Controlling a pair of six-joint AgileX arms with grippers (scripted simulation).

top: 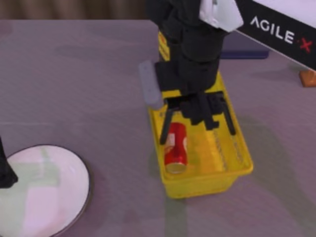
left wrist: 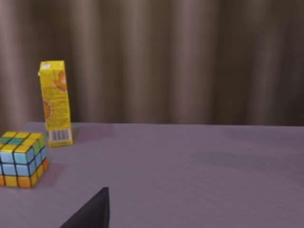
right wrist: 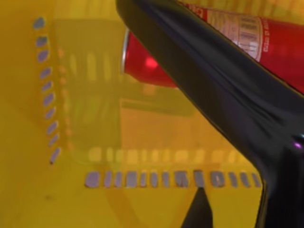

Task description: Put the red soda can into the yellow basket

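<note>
The red soda can (top: 176,147) lies on its side inside the yellow basket (top: 232,173), along the basket's left wall, silver end toward the near rim. My right gripper (top: 200,117) hangs over the basket's far half, gripping the basket's black handle, a little beyond the can. In the right wrist view the can (right wrist: 280,45) lies on the basket floor (right wrist: 142,142) behind the black folding handle (right wrist: 223,90), and one fingertip (right wrist: 199,211) shows. My left arm (top: 5,170) is parked at the table's left edge; one dark fingertip (left wrist: 95,211) shows over bare table.
A round white plate (top: 42,190) sits near left. An orange object (top: 308,78) and a dark blue one (top: 244,52) lie at the far right. A colour cube (left wrist: 21,159) and yellow carton (left wrist: 56,102) stand elsewhere.
</note>
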